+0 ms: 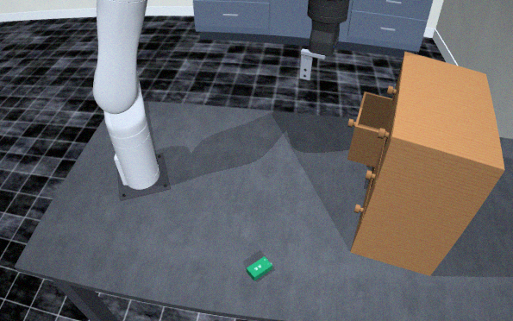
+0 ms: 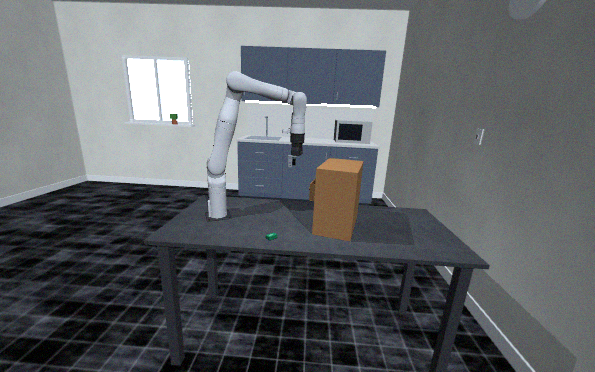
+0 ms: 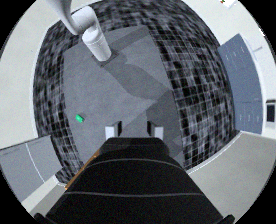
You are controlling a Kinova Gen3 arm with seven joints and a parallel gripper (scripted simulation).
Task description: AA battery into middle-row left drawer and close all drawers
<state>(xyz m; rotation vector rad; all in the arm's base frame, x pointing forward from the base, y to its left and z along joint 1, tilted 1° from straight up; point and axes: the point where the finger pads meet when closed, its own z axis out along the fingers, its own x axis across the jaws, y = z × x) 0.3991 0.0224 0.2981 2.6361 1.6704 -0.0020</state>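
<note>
Fingers (image 1: 305, 69) (image 2: 290, 161) hang wide, holding nothing; the open orange wooden drawer (image 1: 363, 147) (image 2: 312, 191), lower than them, likely needs pushing in next, battery on the table.
</note>
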